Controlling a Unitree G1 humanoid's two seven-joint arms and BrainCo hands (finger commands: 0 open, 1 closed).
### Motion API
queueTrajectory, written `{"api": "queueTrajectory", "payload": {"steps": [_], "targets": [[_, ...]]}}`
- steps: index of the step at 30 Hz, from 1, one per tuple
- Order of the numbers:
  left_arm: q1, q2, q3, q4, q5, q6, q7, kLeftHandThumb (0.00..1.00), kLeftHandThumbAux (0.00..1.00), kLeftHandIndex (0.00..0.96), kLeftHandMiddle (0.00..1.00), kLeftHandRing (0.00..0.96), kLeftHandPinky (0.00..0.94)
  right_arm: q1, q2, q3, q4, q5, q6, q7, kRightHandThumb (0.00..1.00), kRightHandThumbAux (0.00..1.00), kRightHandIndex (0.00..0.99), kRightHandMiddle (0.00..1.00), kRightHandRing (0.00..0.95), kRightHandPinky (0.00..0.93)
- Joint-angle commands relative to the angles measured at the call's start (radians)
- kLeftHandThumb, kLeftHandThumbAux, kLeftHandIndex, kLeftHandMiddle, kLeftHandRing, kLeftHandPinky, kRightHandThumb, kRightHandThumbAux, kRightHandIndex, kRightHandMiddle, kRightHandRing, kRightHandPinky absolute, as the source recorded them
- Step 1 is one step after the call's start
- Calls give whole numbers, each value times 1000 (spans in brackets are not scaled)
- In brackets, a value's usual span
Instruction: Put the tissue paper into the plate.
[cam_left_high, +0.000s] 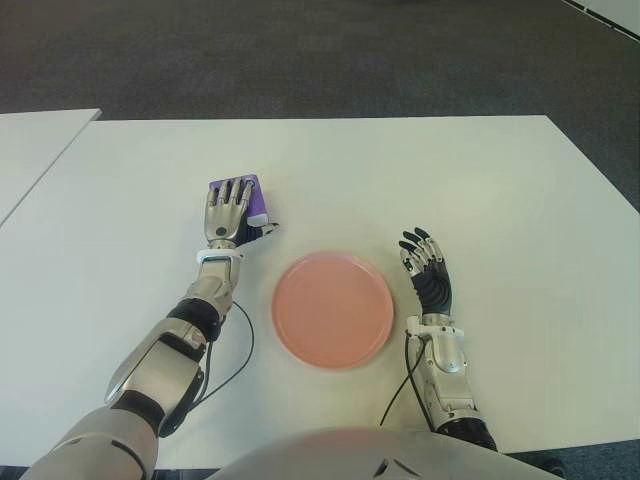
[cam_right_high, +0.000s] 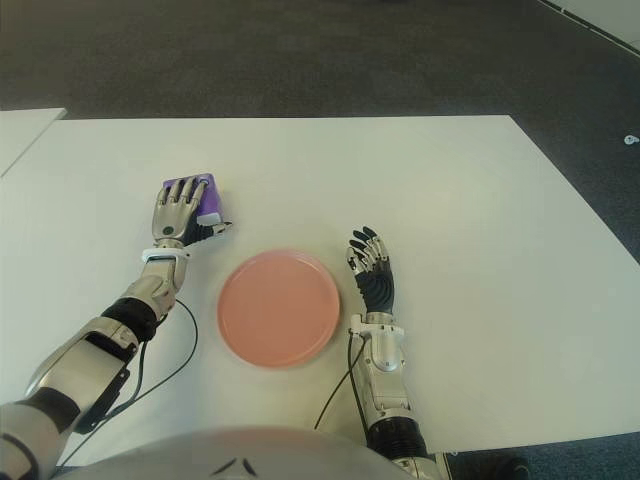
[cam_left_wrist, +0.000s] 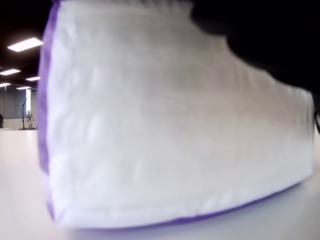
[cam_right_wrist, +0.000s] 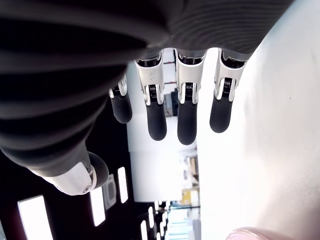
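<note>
Tissue paper, a soft purple-edged white pack (cam_left_high: 253, 198), sits on the white table (cam_left_high: 500, 190) under the left hand (cam_left_high: 228, 213), whose silver fingers (cam_left_high: 233, 192) lie flat and spread over its top; whether they clamp it, I can't tell. Up close the wrapper looks crinkly and pillowy. Just nearer the robot lies the round, smooth pink plate (cam_left_high: 332, 309), empty. Right of it the right hand (cam_left_high: 426, 268) shows, dark fingers (cam_right_wrist: 156, 122) loosely apart, gripping nothing. Wide bare tabletop stretches all round; the far edge meets dark carpet (cam_left_high: 320, 60).
</note>
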Motion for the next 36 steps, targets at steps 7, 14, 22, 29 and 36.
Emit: {"api": "queueTrajectory", "payload": {"steps": [7, 14, 22, 29, 36], "targets": [[-63, -51, -24, 194, -36, -33, 76, 449, 350, 264, 261, 224, 256, 98, 31, -7, 35, 32, 29, 16, 356, 611, 148, 242, 247, 261], [-77, -60, -25, 234, -54, -58, 91, 529, 376, 387, 573, 554, 570, 108, 28, -8, 21, 30, 20, 16, 350, 611, 140, 236, 246, 264], [-87, -71, -45, 259, -58, -52, 38, 707, 640, 439, 717, 705, 729, 115, 25, -9, 6, 26, 27, 11, 359, 624, 137, 240, 250, 273], [-78, -102, -25, 237, -106, -41, 9, 746, 686, 445, 773, 766, 778, 117, 25, -13, -5, 35, 20, 15, 362, 630, 143, 249, 256, 275], [-71, -109, -3, 220, -143, -62, 32, 753, 694, 444, 832, 826, 800, 119, 25, -24, -20, 40, 24, 8, 333, 640, 160, 279, 255, 225]]}}
